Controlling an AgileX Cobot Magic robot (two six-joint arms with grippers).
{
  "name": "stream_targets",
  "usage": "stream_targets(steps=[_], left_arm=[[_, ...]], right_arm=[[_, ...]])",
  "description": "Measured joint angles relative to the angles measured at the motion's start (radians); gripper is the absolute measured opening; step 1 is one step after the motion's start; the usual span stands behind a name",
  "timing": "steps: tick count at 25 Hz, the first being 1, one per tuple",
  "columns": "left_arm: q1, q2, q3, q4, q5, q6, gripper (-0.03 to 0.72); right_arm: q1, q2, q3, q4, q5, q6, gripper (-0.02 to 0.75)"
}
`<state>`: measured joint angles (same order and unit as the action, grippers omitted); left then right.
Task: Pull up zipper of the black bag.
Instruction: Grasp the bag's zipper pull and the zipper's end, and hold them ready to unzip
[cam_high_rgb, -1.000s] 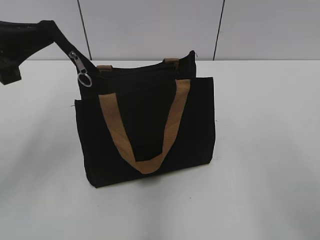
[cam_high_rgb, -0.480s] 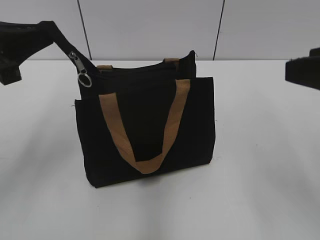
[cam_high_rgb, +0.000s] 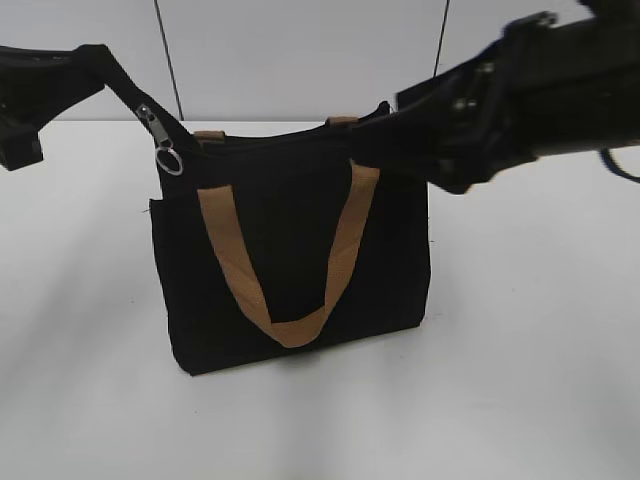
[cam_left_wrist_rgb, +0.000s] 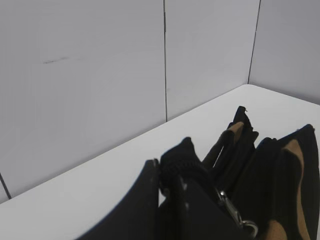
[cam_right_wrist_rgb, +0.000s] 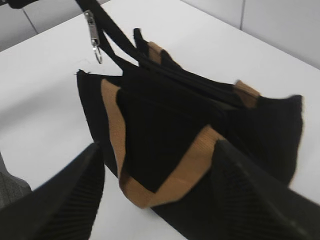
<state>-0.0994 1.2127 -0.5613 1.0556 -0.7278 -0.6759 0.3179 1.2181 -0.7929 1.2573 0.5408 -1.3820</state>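
White tabletop bears the black bag; left jaws grip its zip tail, right jaws spread wide.

The left gripper is clamped shut high near the table's far left edge. The right gripper, jaws spread wide, reaches in from the far right.

1. No words, brand names, numbers or signs can be read anywhere in the three views.
2. The black bag shows plain fabric with no label or print.
3. The zipper bears no marking that I can make out.
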Motion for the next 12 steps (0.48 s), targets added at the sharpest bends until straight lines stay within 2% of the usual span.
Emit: stream_targets(steps=[2, 5, 12], left_arm=[[0.0, 0.0, 0.0, 0.0, 0.0, 0.0, 0.02], [0.0, 0.0, 0.0, 0.0, 0.001, 0.0, 0.02], [0.0, 0.0, 0.0, 0.0, 0.001, 0.0, 0.02]], right_arm=[[0.088, 0.078, -0.051, 0.002, -0.033, 0.0, 0.518], [0.169, 0.19, -0.136, 0.005, -0.049, 0.0, 0.518], [0.273, 0.393, -0.291, 0.005, -0.059, 0.0, 0.512]])
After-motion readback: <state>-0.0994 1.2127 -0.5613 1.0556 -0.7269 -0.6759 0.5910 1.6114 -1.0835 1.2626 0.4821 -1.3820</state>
